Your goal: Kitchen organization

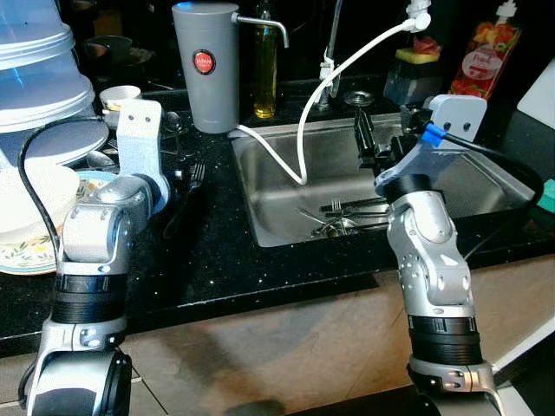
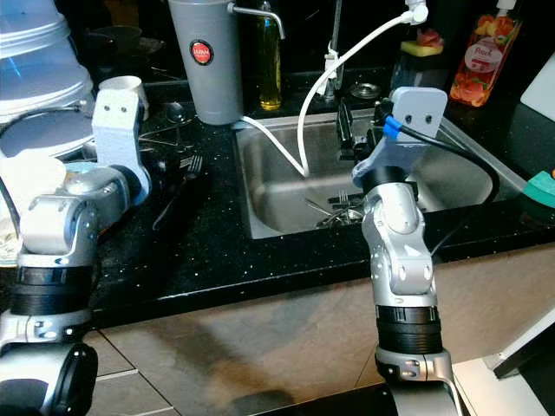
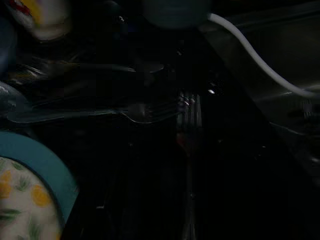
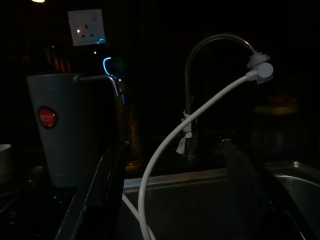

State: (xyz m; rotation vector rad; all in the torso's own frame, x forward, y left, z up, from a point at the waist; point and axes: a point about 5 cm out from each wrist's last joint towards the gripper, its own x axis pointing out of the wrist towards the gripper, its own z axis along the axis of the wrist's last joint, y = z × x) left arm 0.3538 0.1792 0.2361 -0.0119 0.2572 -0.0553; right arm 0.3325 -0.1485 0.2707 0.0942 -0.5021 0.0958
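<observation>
Cutlery point(image 1: 347, 217) is seen lying in a loose heap at the bottom of the sink point(image 1: 486, 186), presumably left there for washing or sorting. The right tool point(image 1: 381, 143) is held above the sink's rear part with its two black fingers spread apart and nothing between them, probably so that it can be lowered onto the heap. A white hose point(image 1: 303, 130) is draped from the tap point(image 2: 334, 52) into the basin. The left tool point(image 1: 192, 178) is moving low above the black tabletop point(image 1: 225, 260) beside a fork point(image 3: 150, 111); whether its fingers are apart or together cannot be told. Stacked plates point(image 1: 35, 217) and a grey jug point(image 1: 206, 65) are kept nearby
</observation>
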